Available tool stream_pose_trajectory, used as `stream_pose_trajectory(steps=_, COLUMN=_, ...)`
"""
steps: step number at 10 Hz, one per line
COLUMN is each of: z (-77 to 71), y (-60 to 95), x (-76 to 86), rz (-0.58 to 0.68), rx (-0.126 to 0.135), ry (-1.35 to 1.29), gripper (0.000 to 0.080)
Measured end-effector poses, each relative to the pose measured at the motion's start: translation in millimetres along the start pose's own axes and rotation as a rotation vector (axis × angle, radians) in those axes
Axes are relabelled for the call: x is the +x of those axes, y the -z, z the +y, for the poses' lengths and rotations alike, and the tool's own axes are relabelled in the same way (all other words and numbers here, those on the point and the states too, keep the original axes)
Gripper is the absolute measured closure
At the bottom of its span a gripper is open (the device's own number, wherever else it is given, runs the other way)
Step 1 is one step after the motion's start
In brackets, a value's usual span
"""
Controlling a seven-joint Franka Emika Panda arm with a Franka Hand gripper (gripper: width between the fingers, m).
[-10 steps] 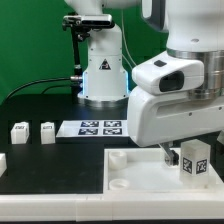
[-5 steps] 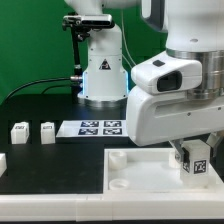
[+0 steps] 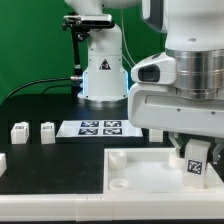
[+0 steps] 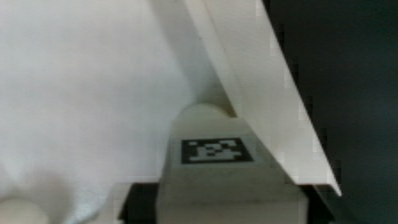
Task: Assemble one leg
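Leg (image 3: 195, 161), a small white plastic block-shaped peg with a black-and-white square tag, sits at the lower right of the exterior view, over the large white square plastic tray (image 3: 140, 172) near its right corner. The robot's two-finger gripper (image 3: 192, 150) appears closed on it, fingers flanking its upper part. Doing this step well probably means keeping the peg upright, turning it in the socket to screw it in, then letting go and regripping.
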State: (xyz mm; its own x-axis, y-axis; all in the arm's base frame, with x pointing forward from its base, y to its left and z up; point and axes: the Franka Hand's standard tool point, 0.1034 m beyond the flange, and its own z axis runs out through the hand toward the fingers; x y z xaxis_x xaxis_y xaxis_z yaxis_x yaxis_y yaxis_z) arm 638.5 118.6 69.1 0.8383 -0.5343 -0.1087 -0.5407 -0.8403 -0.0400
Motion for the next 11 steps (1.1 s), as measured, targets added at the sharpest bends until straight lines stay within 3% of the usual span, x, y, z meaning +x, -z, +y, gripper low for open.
stream_pose_trajectory(steps=4, z=-1.5, y=-0.5, x=-0.7, rz=-0.013, rx=0.013, ry=-0.509, gripper=0.0506)
stream_pose_trajectory(steps=8, z=-1.5, y=-0.3, x=-0.2, rz=-0.015, rx=0.015, ry=-0.53, gripper=0.0506)
stream_pose_trajectory(steps=9, z=-1.3, y=-0.3, x=-0.1, rz=-0.015, rx=0.015, ry=-0.524, gripper=0.0297)
stream_pose_trajectory(steps=10, z=1.2, y=-0.1, x=1.8, rz=-0.014, rx=0.015, ry=-0.408, gripper=0.0297)
stream_pose_trajectory(steps=11, z=3.7, y=-0.9, x=3.6, rz=-0.012, rx=0.012, ry=-0.242, gripper=0.0175)
